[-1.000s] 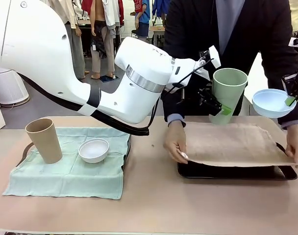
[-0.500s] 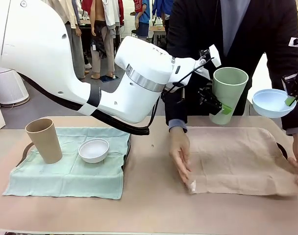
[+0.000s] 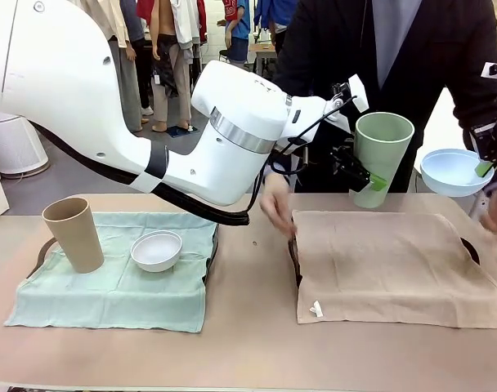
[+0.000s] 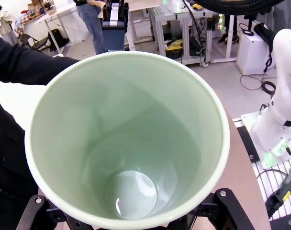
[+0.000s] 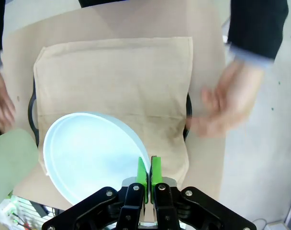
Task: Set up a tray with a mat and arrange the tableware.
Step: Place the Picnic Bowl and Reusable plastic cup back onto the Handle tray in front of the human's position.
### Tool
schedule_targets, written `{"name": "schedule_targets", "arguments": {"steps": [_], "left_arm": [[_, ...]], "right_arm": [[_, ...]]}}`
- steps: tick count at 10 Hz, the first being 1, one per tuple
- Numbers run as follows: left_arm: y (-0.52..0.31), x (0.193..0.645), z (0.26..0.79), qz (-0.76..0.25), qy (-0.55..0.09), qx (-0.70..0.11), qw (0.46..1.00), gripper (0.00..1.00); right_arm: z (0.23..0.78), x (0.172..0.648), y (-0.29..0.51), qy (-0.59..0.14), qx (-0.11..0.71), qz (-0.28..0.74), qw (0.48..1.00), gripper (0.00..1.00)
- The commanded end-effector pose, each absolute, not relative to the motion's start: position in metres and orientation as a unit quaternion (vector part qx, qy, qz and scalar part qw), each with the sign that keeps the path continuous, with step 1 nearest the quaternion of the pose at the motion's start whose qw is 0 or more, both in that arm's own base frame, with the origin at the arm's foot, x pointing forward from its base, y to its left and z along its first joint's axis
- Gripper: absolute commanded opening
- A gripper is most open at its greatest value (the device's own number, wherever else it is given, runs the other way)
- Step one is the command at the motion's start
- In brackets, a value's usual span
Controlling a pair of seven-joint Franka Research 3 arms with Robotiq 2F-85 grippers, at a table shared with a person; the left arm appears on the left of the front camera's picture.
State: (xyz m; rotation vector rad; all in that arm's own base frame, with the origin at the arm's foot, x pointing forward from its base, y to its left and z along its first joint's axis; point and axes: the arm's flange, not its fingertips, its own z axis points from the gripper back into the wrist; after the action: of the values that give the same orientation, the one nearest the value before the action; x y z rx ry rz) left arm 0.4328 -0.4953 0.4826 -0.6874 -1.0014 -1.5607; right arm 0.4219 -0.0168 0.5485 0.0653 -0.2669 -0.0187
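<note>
Table (image 3: 248, 343) — left pincer (image 3: 364, 173) grips green cup (image 3: 381, 155); right pincer (image 5: 149, 168) pinches blue bowl (image 5: 90, 155) rim.

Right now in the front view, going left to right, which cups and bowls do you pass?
tan cup → white bowl → pale green cup → light blue bowl

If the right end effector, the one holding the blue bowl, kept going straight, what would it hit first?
Probably the tan cloth mat over the black tray, which lies beyond the right end effector and its light blue round bowl; depth is unclear.
</note>
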Motion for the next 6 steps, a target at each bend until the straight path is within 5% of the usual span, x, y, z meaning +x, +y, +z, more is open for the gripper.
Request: {"name": "schedule_targets", "arguments": {"steps": [1, 6], "left_arm": [[-0.4954, 0.4354, 0.4871, -0.660, -0.425, -0.297, 0.544, 0.25], [-0.4954, 0.4354, 0.4871, -0.660, -0.425, -0.297, 0.544, 0.25]], "right_arm": [[0.5474, 0.4225, -0.0166, -0.135, 0.035, -0.011, 0.990, 0.00], [0.5474, 0.4225, -0.0166, -0.135, 0.035, -0.011, 0.990, 0.00]]}}
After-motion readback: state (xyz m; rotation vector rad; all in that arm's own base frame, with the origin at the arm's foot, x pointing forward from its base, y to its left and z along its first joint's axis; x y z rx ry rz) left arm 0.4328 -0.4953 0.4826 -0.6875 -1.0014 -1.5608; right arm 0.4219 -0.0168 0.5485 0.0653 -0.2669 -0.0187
